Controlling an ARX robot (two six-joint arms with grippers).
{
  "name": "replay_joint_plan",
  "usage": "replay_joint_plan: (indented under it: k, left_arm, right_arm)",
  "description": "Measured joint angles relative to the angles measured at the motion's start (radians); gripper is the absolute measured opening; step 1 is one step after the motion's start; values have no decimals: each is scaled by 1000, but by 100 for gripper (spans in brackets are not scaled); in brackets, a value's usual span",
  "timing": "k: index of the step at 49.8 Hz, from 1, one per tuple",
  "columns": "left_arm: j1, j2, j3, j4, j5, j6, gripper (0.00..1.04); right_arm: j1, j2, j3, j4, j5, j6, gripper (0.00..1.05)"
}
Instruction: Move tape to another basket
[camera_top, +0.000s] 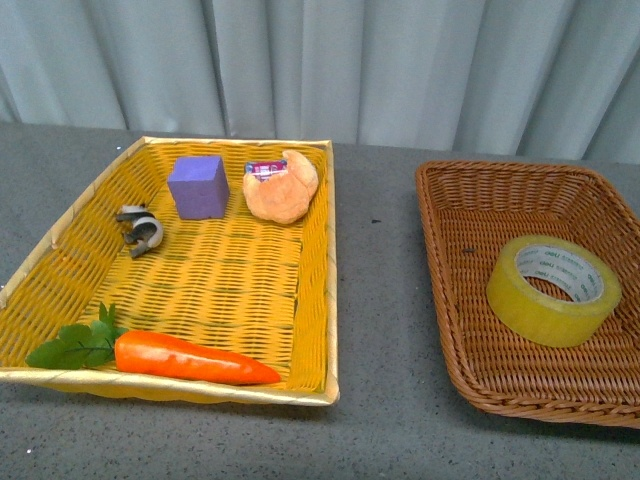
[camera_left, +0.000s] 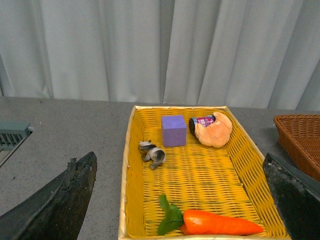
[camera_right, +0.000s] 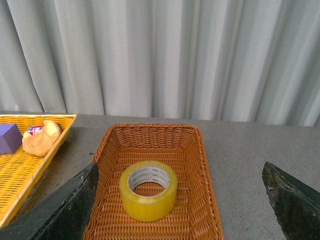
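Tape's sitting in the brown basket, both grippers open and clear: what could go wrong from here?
1. The tape lies flat on level wicker; a gripper closing on its rim might tilt or roll it.
2. The yellow basket already holds a carrot, cube and clip, so a careless drop may land on them.
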Motion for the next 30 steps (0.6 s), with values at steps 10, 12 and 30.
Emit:
replay_joint_plan:
  k: [10,12,30]
  left_arm:
    - [0,0,0,0,0,0,98]
    - [0,0,0,0,0,0,98]
    - [0,0,0,0,0,0,98]
  right_arm:
    - [0,0,0,0,0,0,96]
    - [0,0,0,0,0,0,96]
    - [0,0,0,0,0,0,96]
